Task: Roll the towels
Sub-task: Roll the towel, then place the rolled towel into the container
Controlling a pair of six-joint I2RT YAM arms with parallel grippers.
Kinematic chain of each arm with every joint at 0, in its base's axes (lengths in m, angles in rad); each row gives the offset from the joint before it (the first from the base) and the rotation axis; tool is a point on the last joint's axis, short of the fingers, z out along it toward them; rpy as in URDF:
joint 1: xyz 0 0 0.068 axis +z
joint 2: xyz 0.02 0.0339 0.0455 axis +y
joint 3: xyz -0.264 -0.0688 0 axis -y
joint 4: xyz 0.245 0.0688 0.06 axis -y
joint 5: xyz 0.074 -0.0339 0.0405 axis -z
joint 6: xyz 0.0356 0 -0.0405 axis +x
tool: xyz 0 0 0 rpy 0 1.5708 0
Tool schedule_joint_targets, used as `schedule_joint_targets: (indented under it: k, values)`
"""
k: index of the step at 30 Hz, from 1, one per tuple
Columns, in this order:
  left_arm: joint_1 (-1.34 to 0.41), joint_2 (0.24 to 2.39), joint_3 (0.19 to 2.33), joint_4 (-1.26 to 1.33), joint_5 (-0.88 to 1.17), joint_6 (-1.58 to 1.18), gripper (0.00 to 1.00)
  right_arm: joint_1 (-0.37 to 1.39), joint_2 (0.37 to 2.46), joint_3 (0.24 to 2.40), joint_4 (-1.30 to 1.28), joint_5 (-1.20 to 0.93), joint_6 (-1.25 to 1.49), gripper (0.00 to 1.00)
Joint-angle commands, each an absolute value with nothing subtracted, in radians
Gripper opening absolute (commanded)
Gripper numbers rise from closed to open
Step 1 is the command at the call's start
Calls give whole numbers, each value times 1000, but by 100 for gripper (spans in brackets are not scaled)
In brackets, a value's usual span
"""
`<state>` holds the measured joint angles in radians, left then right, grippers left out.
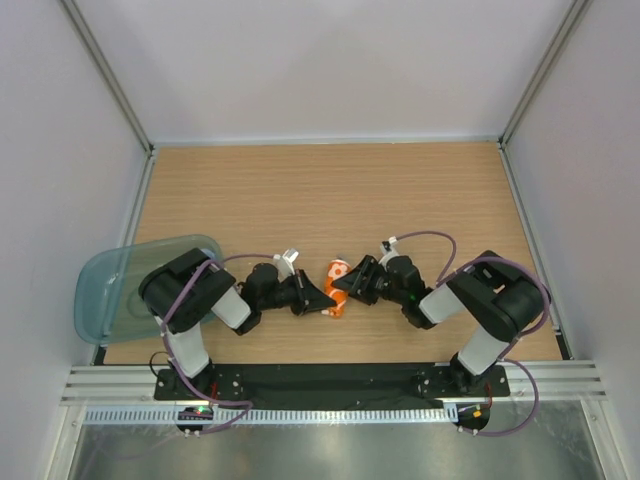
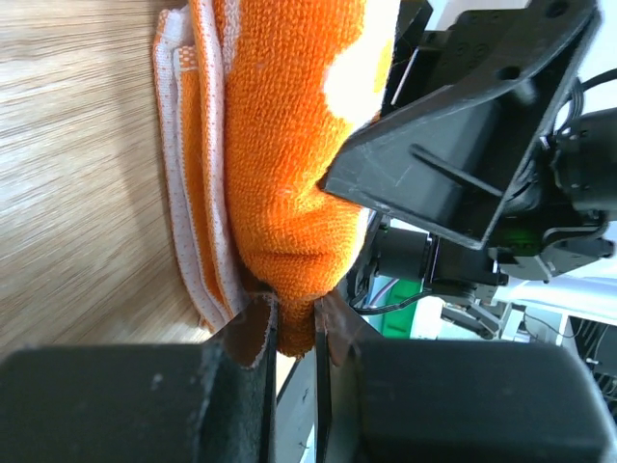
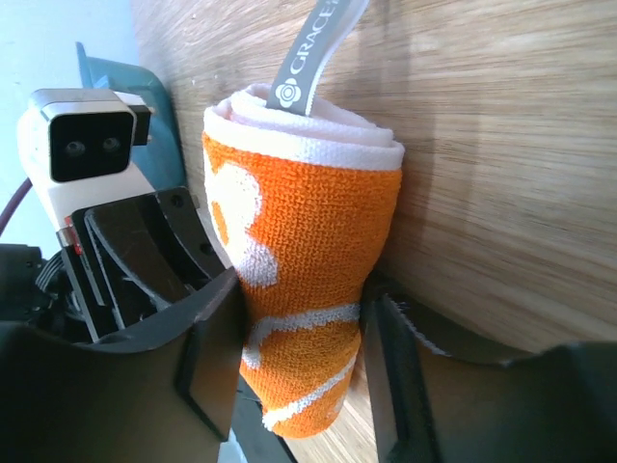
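Note:
One orange and white towel point(image 1: 337, 283) lies as a tight roll on the wooden table, between the two grippers. My left gripper point(image 1: 320, 300) is shut on a fold of orange cloth at one end of the towel point(image 2: 280, 145), pinched between its jaws point(image 2: 294, 323). My right gripper point(image 1: 350, 285) is closing around the middle of the roll point(image 3: 308, 212), one jaw on each side point(image 3: 299, 357). A grey label tag point(image 3: 313, 48) sticks out of the roll's white end. The pale blue towel and the other patterned towels are out of view.
A translucent blue-green tray point(image 1: 100, 290) hangs over the table's left front edge, beside the left arm's base; its corner shows in the right wrist view point(image 3: 145, 87). White walls enclose the table on three sides. The two grippers are almost touching.

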<state>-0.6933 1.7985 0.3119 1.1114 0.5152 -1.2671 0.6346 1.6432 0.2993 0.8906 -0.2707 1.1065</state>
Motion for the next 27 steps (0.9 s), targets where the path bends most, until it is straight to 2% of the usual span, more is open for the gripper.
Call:
schedule_joint_targets:
  k: [1, 3, 6, 7, 8, 10, 11, 13, 17, 23, 27]
  values:
    - [-680, 1819, 299, 1140, 522, -1278, 0, 657, 1715, 282, 966, -242, 1120, 50]
    - [-678, 1822, 298, 1146, 522, -1273, 0, 658, 1746, 278, 1002, -241, 1135, 40]
    - [-678, 1818, 298, 1141, 529, -1258, 1, 657, 1744, 284, 1014, -236, 1135, 31]
    - [-678, 1806, 298, 1134, 531, -1246, 3, 657, 1730, 296, 979, -233, 1121, 30]
    - [-678, 1795, 301, 1103, 531, -1240, 11, 658, 1714, 307, 945, -232, 1108, 29]
    - [-678, 1767, 308, 1054, 528, -1206, 23, 658, 1643, 348, 811, -212, 1056, 27]
    - [-678, 1729, 316, 987, 528, -1189, 35, 655, 1616, 362, 763, -201, 1039, 27]
    - [-678, 1681, 328, 905, 522, -1137, 42, 657, 1528, 411, 605, -163, 974, 27]
    - [-678, 1458, 383, 578, 477, -1031, 57, 657, 1405, 474, 418, -127, 902, 26]
    - [-678, 1237, 547, 217, 348, -868, 68, 658, 1218, 528, 235, -104, 876, 26]
    - [-678, 1249, 633, 187, 356, -848, 69, 660, 1111, 583, 143, -109, 874, 27]
